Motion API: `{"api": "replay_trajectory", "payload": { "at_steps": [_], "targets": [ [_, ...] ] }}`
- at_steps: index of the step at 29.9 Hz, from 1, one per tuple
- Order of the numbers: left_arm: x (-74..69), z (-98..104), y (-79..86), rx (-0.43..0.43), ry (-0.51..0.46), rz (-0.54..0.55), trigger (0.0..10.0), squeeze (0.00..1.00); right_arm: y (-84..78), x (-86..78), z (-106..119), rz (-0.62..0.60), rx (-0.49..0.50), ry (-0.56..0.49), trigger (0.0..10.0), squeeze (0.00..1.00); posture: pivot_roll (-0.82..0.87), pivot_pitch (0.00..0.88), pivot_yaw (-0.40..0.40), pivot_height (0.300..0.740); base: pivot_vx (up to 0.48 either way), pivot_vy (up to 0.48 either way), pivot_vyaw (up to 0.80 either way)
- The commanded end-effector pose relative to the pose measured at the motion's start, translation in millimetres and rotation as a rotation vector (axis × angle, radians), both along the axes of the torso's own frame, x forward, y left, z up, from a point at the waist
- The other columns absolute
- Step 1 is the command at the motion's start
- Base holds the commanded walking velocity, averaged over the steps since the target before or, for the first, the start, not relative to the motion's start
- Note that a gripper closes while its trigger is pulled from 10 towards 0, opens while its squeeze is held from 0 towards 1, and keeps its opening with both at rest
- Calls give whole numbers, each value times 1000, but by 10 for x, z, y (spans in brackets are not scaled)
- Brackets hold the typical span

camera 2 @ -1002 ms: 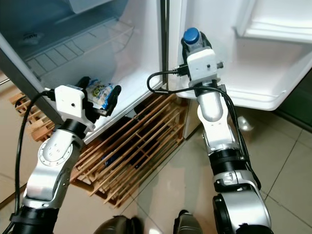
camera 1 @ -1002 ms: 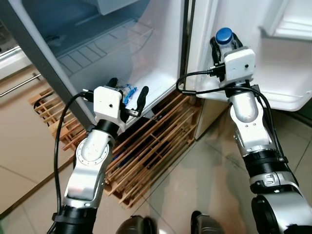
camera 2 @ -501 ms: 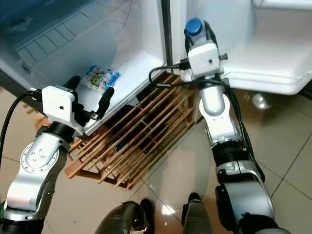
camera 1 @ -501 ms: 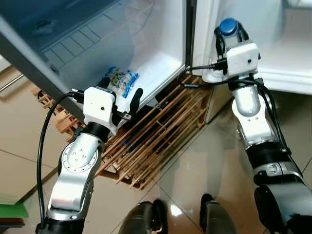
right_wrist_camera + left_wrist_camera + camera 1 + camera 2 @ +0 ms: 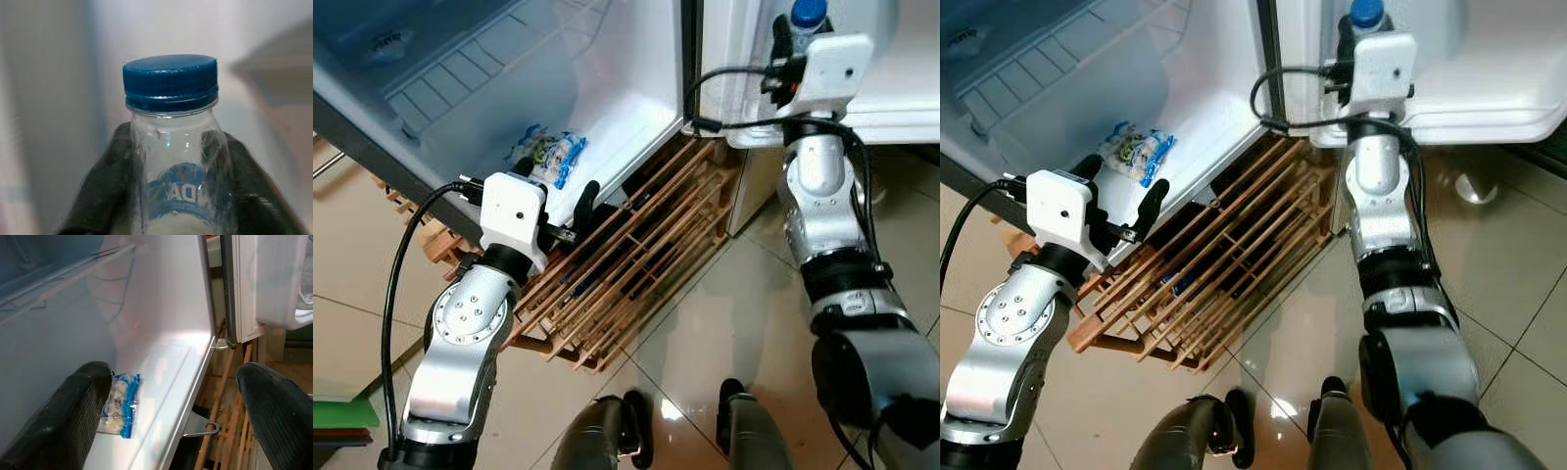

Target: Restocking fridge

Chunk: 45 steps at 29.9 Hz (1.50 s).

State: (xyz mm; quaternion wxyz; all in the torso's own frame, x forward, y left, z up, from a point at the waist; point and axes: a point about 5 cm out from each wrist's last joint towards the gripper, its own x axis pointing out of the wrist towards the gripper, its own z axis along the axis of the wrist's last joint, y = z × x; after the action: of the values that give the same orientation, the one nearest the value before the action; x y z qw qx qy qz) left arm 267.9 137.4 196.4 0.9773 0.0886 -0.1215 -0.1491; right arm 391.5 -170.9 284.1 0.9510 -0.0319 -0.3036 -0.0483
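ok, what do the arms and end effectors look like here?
Both arms are silver metal with black joint rings and loose black cables. Each wrist carries a white boxy camera housing. The left end effector and right end effector each have two long black fingers.

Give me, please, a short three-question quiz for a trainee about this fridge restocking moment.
1. True or false: the left gripper is shut on the blue-and-white packet.
2. What does the right gripper hold?
3. Where does the packet lie: A) on the wooden rack, B) on the fridge floor, C) on the tiled floor?

Key: 1 false, its fingers are open and the packet lies apart; 2 a bottle with a blue cap; 3 B.
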Motion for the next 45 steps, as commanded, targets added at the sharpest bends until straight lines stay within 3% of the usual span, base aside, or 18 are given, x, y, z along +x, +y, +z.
{"api": "replay_trajectory", "payload": {
  "at_steps": [1, 3, 7, 12, 24, 27, 29, 30, 32, 36, 38, 42, 43, 44, 45],
  "targets": [
    [-13, -5, 23, 6, 8, 14, 10000, 0, -24, 48, -190, 0, 49, 103, 10000, 1000, 85, 299, 216, 740, 0, 0, 0],
    [-1, -5, 0, 0, 6, 12, 10000, 0, -72, 82, -177, 6, 78, 134, 10000, 1000, 77, 288, 205, 740, 0, 0, 0],
    [22, -11, -8, -5, 4, 15, 10000, 0, -43, 88, -149, 13, 35, 131, 10000, 1000, 62, 274, 182, 740, 0, 0, 0],
    [104, -20, -88, -39, -15, 23, 10000, 0, 107, 94, 29, 85, -37, 90, 10000, 1000, 20, 231, 132, 740, 0, 0, 0],
    [292, -36, -322, -102, -52, 9, 10000, 0, 39, 48, 257, 49, -172, 0, 10000, 1000, -59, 109, 49, 740, 0, 0, 0],
    [354, -30, -325, -111, -70, 10, 10000, 0, 59, -65, 396, 42, -200, -98, 10000, 1000, -77, 57, 27, 740, 0, 0, 0],
    [378, -34, -337, -110, -73, 9, 10000, 0, 66, -93, 413, 47, -202, -118, 10000, 1000, -80, 46, 24, 740, 0, 0, 0],
    [425, -46, -356, -100, -73, 7, 10000, 0, 116, -210, 424, 64, -225, -178, 10000, 1000, -94, 7, 17, 740, 0, 0, 0],
    [447, -51, -357, -91, -78, 15, 10000, 0, 139, -265, 419, 71, -235, -202, 10000, 1000, -99, 0, 17, 740, 0, 0, 0],
    [541, -101, -363, -89, -66, 18, 10000, 0, 220, -578, 246, 102, -213, -241, 10000, 1000, -122, 0, 13, 740, 0, 0, 0],
    [552, -110, -360, -89, -64, 17, 10000, 0, 228, -637, 184, 100, -202, -233, 10000, 1000, -123, 0, 14, 740, 0, 0, 0],
    [610, -216, -249, -100, -7, 70, 10000, 0, 139, -910, -536, 45, -155, -27, 10000, 1000, -145, 0, 41, 740, 0, 0, 0],
    [605, -252, -172, -106, 11, 90, 10000, 0, 24, -957, -827, 0, -114, 77, 10000, 0, -152, 0, 48, 740, 0, 0, 0],
    [569, -302, -25, -121, 35, 119, 10000, 0, -203, -1073, -1356, -82, -39, 276, 10000, 0, -150, 0, 51, 740, 0, 0, 0],
    [569, -302, -25, -121, 35, 119, 10000, 0, -203, -1073, -1356, -82, -39, 276, 10000, 0, -150, 0, 51, 740, 0, 0, 0]
  ]
}}
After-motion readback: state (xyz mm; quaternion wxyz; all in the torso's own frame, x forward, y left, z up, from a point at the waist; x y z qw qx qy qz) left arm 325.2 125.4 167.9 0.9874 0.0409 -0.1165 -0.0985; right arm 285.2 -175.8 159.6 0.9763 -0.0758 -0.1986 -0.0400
